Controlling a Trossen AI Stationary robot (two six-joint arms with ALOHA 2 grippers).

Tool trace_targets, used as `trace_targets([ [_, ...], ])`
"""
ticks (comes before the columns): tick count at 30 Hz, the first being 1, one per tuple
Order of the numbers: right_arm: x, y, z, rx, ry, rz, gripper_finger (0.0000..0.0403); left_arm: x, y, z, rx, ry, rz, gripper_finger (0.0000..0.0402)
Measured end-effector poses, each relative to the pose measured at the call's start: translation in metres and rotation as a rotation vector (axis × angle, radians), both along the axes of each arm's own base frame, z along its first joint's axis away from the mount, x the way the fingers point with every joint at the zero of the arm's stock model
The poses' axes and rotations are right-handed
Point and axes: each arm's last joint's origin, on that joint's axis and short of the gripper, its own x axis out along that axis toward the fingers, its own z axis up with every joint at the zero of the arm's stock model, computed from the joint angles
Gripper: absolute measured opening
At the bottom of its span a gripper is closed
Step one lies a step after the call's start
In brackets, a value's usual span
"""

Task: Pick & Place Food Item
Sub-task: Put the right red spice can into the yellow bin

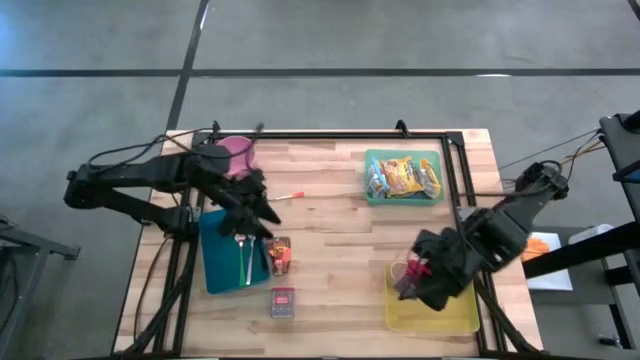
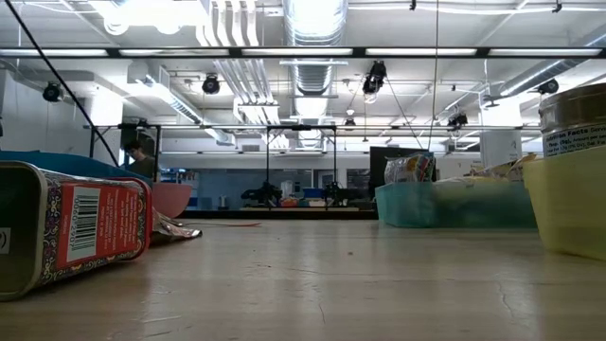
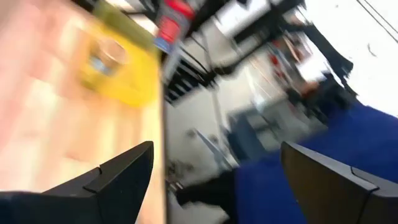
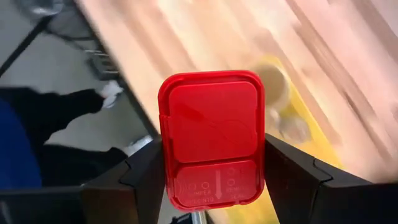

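Observation:
My right gripper [image 1: 418, 278] hangs over the yellow tray [image 1: 460, 318] at the table's near right, shut on a small container with a red flip lid [image 4: 211, 140]. A round can [image 4: 273, 81] stands inside that tray. My left gripper [image 1: 262, 213] is open and holds nothing. It hovers over the far right corner of the blue tray [image 1: 218, 262], on which a fork [image 1: 245, 255] lies. In the left wrist view nothing is between the left fingers [image 3: 216, 149]. My right gripper pinches the red-lidded container between its two fingers, one on each of two opposite sides [image 4: 165, 177] at the lid. The fingers slant steeply down from the table's right. The container is lifted clear above the yellow tray, its lid facing the wrist.
A teal tray [image 1: 372, 196] of snack packets sits at the far right and a pink bowl [image 1: 238, 150] at the far left. A small packet [image 1: 280, 255] and a tin on its side [image 1: 283, 302] lie right of the blue tray. A thin stick [image 1: 288, 195] lies mid-table.

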Motion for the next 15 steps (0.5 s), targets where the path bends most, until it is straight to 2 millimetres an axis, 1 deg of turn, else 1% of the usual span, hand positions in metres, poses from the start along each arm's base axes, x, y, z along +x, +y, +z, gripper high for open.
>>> trace_targets([
  [4,-0.023,0.012,-0.004,-0.023,0.089,-0.14,0.0214,-0.018,0.005,0.008,0.077,-0.013,0.183,0.0354],
  [8,-0.04,0.024,-0.012,-0.069,0.12,-0.256,0.0214,-0.029,0.009,0.009,0.137,0.009,0.317,0.0354],
  [12,-0.049,0.03,-0.03,-0.098,0.18,-0.326,0.0214,-0.032,0.009,0.01,0.146,0.003,0.339,0.0354],
  [15,-0.053,0.032,-0.046,-0.112,0.265,-0.362,0.0214,-0.032,0.009,0.009,0.146,0.008,0.339,0.0354],
])
